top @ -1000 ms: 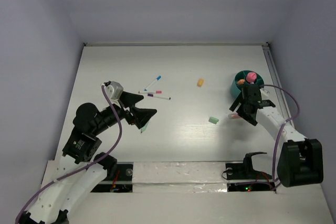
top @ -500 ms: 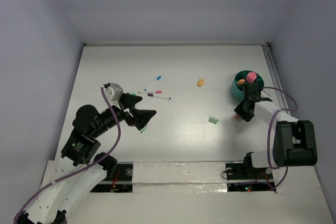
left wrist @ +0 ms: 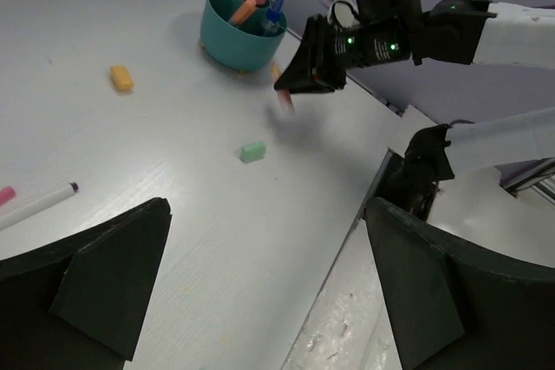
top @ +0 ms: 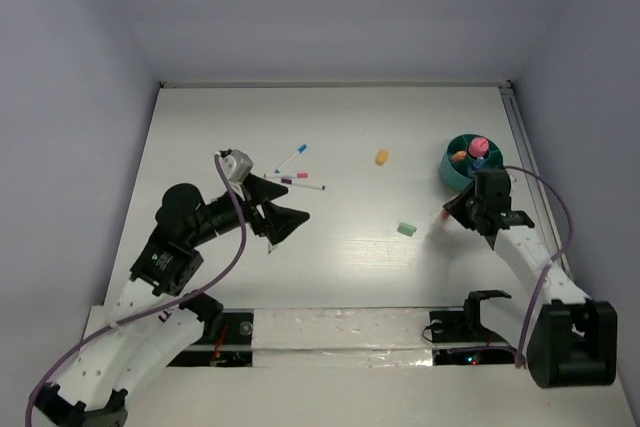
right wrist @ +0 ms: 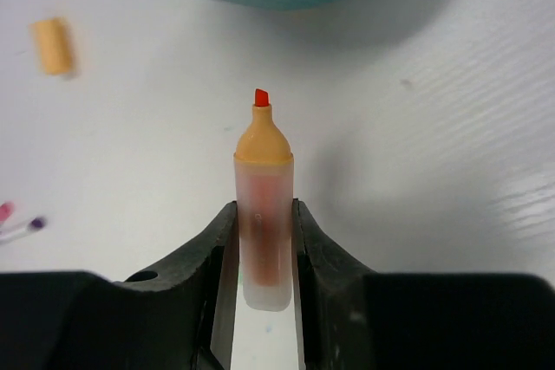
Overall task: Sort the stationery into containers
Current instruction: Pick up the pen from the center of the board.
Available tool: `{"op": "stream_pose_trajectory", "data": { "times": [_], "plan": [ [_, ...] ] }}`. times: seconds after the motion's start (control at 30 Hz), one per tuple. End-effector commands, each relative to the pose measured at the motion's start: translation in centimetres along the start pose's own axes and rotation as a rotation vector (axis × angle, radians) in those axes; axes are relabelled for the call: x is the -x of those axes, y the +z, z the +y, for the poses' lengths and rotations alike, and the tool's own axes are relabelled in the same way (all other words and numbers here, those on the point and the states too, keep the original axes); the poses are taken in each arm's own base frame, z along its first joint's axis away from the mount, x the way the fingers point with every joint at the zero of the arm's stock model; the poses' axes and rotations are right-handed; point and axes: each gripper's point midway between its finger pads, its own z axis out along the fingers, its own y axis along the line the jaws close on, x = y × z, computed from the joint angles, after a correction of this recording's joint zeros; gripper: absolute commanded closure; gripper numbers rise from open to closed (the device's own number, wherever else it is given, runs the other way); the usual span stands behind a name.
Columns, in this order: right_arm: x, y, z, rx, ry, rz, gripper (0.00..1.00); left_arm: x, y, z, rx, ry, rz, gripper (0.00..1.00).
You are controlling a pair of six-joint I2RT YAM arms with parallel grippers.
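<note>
The right fingers (right wrist: 227,227), spread a second ago over a piece lying by the bowl, have now closed on it. They pinch a stubby highlighter with a clear barrel, orange shoulder and red chisel tip (right wrist: 263,140) by its rear half, tip pointing to the far side. The round teal plastic bowl with inner dividers (top: 452,173) sits just beyond that tip, at the far right of the white tabletop (top: 350,112). It already holds a pink-topped piece (top: 479,146). We judge the pick made; what remains for this piece is the lift and the short carry into the bowl.

The left fingers (top: 285,219) are spread wide and hold nothing. That arm has swung a little to the right, close to the thin white markers (top: 298,183). A small orange highlighter cap and a small green one (top: 406,230) lie loose mid-table.

We cannot tell whether the highlighter has left the tabletop. From above it is only a pinkish speck beside the wrist. The right wrist view cuts off the bowl's rim, so its compartments go unseen there. The left fingers cover whatever lies beneath them, and we see no second container.
</note>
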Motion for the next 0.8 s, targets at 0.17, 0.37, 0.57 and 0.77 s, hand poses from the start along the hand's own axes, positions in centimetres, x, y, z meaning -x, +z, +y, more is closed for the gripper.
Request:
{"op": "stream_pose_trajectory", "data": {
  "times": [0.17, 0.37, 0.57, 0.77],
  "plan": [
    [-1.4, -8.8, 15.1, 0.479, -0.242, -0.003, 0.94, -1.8, 3.1, 0.4, -0.093, -0.103, 0.099, 0.19],
    [-7.2, -12.7, 26.5, 0.713, -0.463, -0.010, 0.93, -3.5, 4.3, 1.5, -0.095, -0.160, 0.161, 0.26],
    [-12.0, -13.5, 32.1, 0.843, -0.542, 0.017, 0.93, -3.2, 4.7, 3.7, 0.013, -0.156, 0.141, 0.28],
    [-13.1, -14.5, 34.6, 0.917, -0.528, 0.009, 0.92, -3.2, 4.7, 6.7, 0.182, -0.145, 0.134, 0.39]
  ]
}}
